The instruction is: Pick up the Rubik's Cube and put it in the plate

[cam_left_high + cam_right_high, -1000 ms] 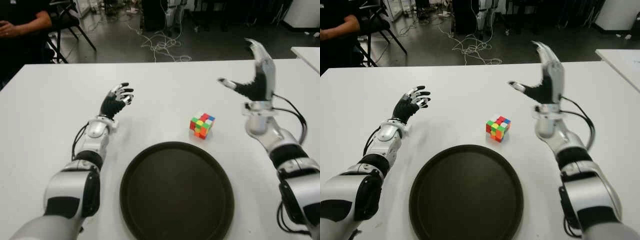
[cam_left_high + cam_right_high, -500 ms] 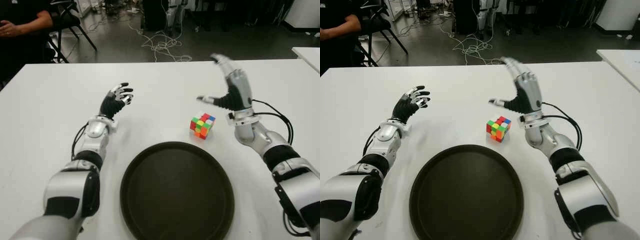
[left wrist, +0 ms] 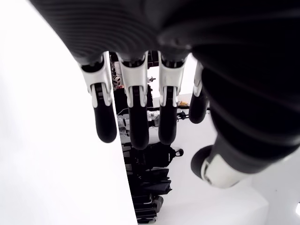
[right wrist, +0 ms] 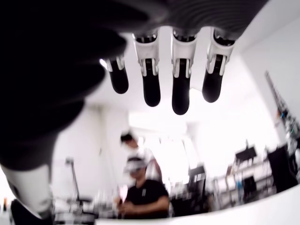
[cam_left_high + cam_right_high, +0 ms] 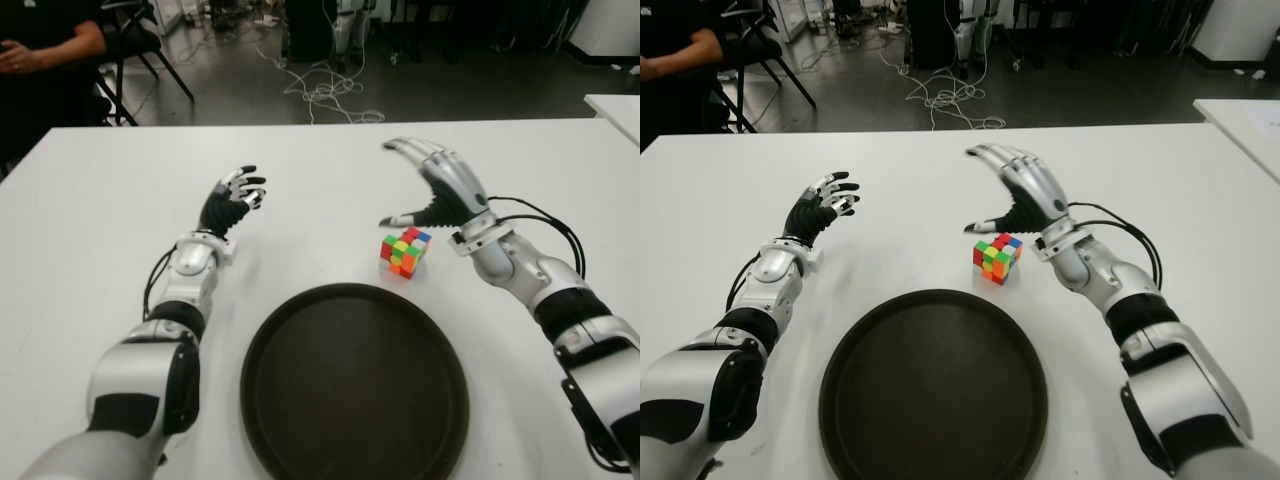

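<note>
Cube (image 5: 404,250) sits on tabletop (image 5: 90,220), just beyond far rim of plate (image 5: 354,385), untouched. Right hand (image 5: 432,190) poised above and just behind cube, fingers (image 4: 181,89) spread, holding nothing. Left hand (image 5: 232,200) idle, well left of cube, fingers released, empty. Risk: cube sits corner-on, so off-centre grip could spin or knock it away. Path to plate unobstructed. Seated person (image 5: 45,50) beyond far left corner; cables on floor.

Rubik's Cube (image 5: 404,251) behind plate (image 5: 300,420), on table (image 5: 80,220)
</note>
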{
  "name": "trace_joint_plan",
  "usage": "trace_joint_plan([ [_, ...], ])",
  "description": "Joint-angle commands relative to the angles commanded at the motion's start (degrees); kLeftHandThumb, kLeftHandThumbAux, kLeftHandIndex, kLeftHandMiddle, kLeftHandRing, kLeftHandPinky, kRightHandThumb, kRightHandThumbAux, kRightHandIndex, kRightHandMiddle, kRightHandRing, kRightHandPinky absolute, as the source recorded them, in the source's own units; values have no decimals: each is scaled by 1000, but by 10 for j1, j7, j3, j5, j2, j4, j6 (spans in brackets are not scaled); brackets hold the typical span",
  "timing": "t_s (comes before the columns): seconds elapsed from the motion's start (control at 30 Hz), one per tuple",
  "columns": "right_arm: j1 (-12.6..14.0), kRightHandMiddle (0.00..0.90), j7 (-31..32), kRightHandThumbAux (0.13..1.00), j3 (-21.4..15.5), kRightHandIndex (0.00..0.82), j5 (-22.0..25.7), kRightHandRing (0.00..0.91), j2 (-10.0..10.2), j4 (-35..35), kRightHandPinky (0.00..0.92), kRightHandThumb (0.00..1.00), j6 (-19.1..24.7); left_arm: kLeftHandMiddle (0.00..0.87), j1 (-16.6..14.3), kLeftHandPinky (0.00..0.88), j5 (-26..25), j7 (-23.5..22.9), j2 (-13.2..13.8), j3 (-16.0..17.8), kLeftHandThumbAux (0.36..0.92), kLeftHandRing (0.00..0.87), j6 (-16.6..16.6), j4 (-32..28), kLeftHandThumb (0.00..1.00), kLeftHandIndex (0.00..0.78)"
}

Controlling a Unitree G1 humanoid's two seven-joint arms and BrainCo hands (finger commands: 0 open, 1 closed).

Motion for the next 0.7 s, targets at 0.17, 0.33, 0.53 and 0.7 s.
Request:
trace_joint_plan([
  [0.17,35,179,74,694,-4,165,-10,199,-11,-108,186,0,75,268,0,283,3,-1,1,-3,744,253,-4,1,76,195],
  [0.33,58,181,114,711,-4,163,-15,198,-13,-168,184,0,125,267,0,291,-1,-8,1,0,753,254,-8,1,95,188],
  [0.53,90,173,165,717,-1,154,-27,192,-18,-258,179,0,179,261,1,291,-6,-11,-1,4,750,257,-9,0,105,178],
  [0.7,109,167,193,716,-4,147,-27,185,-20,-308,167,0,203,262,0,298,-6,-10,-1,6,759,259,-7,1,114,175],
])
